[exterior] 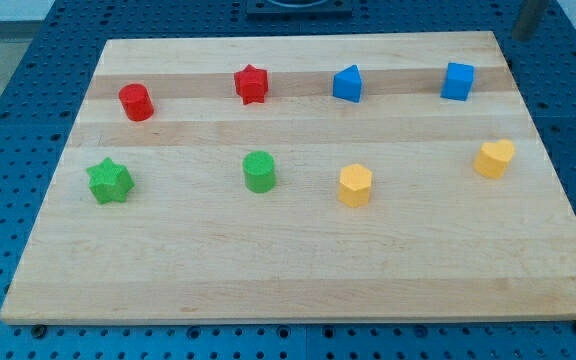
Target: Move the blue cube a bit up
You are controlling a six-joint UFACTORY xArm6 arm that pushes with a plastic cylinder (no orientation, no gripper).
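Observation:
The blue cube [458,81] sits on the wooden board [288,270] near the view's top right. A blurred dark rod enters at the view's top right corner. My tip [522,37] is just beyond the board's top right corner, up and to the right of the blue cube, well apart from it. A blue triangular block [347,84] lies to the left of the cube in the same row.
A red star [252,84] and a red cylinder [136,102] lie in the top row at the left. Lower down are a green star [109,181], a green cylinder [259,171], a yellow hexagonal block [355,185] and another yellow block [494,158].

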